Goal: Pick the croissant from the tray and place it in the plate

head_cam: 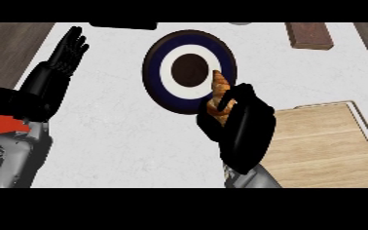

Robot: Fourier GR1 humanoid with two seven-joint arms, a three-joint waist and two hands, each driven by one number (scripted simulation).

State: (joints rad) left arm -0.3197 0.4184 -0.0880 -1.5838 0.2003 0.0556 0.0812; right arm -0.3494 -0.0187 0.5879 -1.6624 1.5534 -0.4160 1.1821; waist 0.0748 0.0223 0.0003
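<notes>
My right hand (244,122) sits nearest me, coming up from the lower edge at the middle right, its black fingers and thumb curled round the croissant (218,90). The croissant's lower part is hidden in my grasp; its golden-brown upper end sticks out above my fingers and points away from me. That tip lies over the right side of the plate (188,71), across the dark blue rim and the white ring, though I cannot tell whether it touches the plate. Just to the right of my hand lies the wooden tray (323,146), pale and bare where it shows, reaching to the view's right edge.

At the left, my left hand (66,58) rests spread, fingers straight and pointing away from me, holding nothing, well apart from the plate.

The plate stands on the white tabletop (115,136), round, with a dark brown centre. Beyond it, near the far right, lies a brown block (309,35), and a dark object (123,25) shows at the far edge.
</notes>
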